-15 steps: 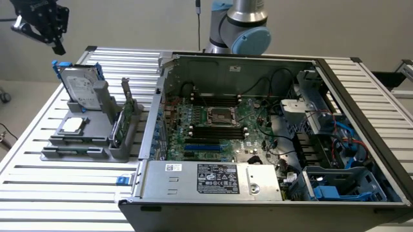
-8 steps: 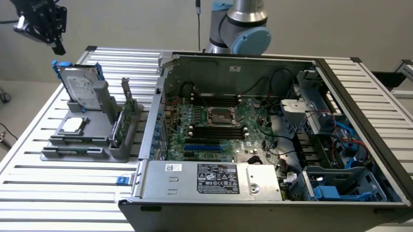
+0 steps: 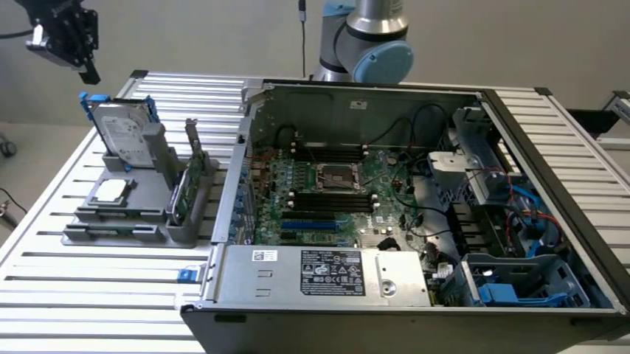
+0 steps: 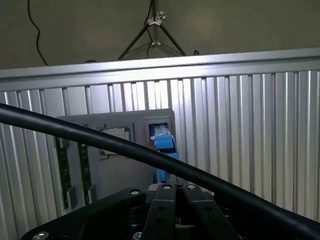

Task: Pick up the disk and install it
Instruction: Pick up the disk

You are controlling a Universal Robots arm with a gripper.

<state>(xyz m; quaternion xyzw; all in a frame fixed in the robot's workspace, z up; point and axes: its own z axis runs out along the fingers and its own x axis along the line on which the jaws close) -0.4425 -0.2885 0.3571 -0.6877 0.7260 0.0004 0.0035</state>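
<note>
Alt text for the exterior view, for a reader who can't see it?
The robot's hand hangs shut in the air, clear of the disk, which stands on edge in a grey holder on the slatted table at the exterior view's left. An open computer case sits toward the exterior view's right.

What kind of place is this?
Probably a robot lab: a robot arm stands behind an open computer case on a slatted metal table, with the disk upright in a grey holder.
</note>
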